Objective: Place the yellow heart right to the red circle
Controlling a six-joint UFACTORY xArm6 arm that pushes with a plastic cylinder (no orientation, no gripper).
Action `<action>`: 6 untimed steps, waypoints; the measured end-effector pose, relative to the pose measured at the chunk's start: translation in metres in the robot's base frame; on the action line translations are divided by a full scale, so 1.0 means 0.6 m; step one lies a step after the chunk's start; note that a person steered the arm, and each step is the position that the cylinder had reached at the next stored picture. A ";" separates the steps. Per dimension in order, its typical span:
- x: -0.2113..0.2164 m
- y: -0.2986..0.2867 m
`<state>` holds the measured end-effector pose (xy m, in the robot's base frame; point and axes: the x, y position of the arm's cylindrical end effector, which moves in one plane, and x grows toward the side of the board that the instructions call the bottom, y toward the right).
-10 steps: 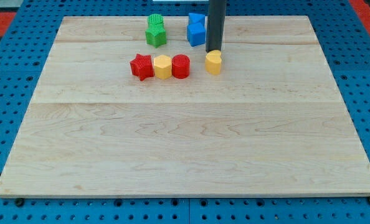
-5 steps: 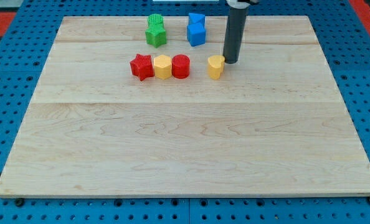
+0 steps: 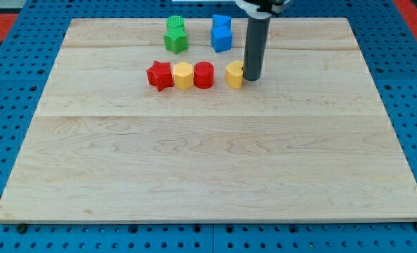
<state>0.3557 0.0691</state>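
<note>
The yellow heart (image 3: 234, 74) lies on the wooden board (image 3: 208, 154) near the view's top, a short gap to the right of the red circle (image 3: 203, 74). My tip (image 3: 252, 78) is against the heart's right side. The dark rod rises from it to the view's top. The red circle stands in a row with a yellow hexagon (image 3: 183, 75) on its left and a red star (image 3: 159, 75) further left.
A green star (image 3: 175, 41) with another green block (image 3: 175, 24) behind it lies at the top, left of centre. Two blue blocks (image 3: 222, 33) sit just left of the rod at the top.
My tip went from behind the heart round to its right side, then moved left. The heart slid left, closer to the red circle.
</note>
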 end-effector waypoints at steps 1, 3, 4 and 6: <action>0.015 -0.001; 0.000 -0.071; 0.006 -0.062; 0.115 -0.166</action>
